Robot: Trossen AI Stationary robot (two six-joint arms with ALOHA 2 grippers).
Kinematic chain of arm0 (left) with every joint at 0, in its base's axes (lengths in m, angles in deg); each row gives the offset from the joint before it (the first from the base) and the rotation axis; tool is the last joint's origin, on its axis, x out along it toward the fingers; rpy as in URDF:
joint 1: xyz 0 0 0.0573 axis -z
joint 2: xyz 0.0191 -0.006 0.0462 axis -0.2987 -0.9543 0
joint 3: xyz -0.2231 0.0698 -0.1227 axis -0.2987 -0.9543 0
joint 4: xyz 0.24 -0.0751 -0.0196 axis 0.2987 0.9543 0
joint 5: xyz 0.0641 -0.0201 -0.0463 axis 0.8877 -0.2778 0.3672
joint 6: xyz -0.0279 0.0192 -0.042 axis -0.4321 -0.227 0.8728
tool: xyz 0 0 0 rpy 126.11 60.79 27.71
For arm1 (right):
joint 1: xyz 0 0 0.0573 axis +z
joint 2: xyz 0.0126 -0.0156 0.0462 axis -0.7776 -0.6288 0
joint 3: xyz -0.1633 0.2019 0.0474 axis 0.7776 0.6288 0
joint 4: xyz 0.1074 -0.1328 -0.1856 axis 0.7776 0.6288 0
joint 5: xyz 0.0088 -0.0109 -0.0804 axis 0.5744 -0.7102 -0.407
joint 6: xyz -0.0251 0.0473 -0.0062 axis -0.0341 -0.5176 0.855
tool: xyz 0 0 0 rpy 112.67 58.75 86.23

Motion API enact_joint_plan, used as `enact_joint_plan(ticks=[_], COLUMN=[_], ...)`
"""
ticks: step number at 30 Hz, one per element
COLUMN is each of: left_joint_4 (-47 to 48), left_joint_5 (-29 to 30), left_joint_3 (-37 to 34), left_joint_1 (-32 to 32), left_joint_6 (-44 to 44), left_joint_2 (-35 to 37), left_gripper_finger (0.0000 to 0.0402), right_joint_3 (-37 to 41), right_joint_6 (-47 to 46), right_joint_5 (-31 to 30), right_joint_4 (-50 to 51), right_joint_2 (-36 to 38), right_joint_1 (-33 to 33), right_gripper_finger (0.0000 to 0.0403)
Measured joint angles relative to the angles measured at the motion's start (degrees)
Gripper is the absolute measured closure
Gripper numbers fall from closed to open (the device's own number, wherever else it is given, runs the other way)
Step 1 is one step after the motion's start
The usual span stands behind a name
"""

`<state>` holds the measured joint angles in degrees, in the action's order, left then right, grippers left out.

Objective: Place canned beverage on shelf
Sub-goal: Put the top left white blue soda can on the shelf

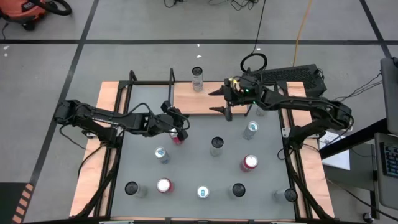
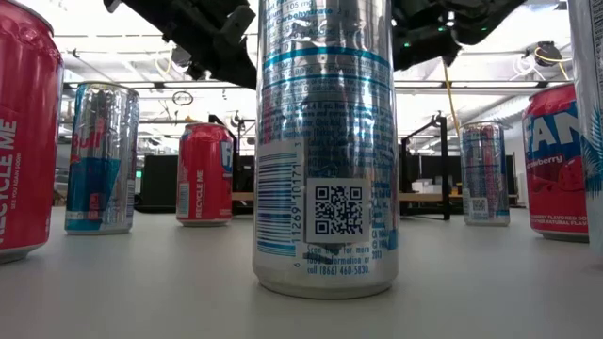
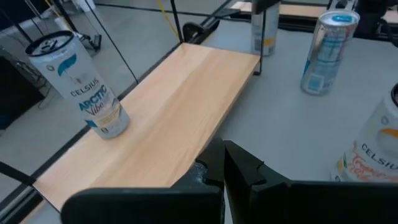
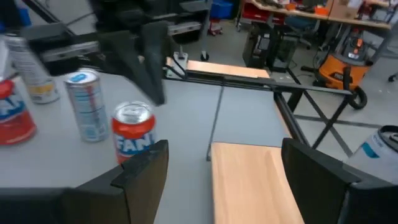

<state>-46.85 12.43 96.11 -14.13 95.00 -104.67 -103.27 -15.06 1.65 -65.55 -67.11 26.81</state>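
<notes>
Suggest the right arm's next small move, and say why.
Probably move the right gripper off the shelf toward the nearby silver can: it hangs open and empty over the shelf, where one can already stands. The left gripper waits beside a red can.

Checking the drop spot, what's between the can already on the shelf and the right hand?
In the high view, only bare wood of the shelf lies between the can and the open right hand.
</notes>
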Motion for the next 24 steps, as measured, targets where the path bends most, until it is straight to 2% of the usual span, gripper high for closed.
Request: enact_joint_plan(ticks=[8, 11, 19, 24], left_joint_4=[-4.0, -6.5, -5.9, -6.0], left_joint_5=[0.5, 0.9, 0.9, 0.9], left_joint_3=[0.0, 0.0, 0.0, 0.0], left_joint_1=[-0.9, -1.7, -1.3, -0.8], left_joint_6=[-0.5, -0.5, 0.1, 3.0], left_joint_2=[-1.5, -2.1, -3.0, -3.0], left_gripper_finger=[0.0396, 0.0396, 0.0396, 0.0396], right_joint_3=[7.1, 7.3, 7.4, 7.4], right_joint_6=[-1.6, -2.7, -2.8, -2.7], right_joint_5=[-5.6, -5.9, -5.9, -5.9], right_joint_4=[-8.8, -9.4, -6.0, -4.4], right_joint_2=[4.7, 4.8, 4.2, 4.2], right_joint_1=[3.1, 4.1, 6.6, 7.6], right_gripper_finger=[0.0137, 0.0161, 0.024, 0.0274])
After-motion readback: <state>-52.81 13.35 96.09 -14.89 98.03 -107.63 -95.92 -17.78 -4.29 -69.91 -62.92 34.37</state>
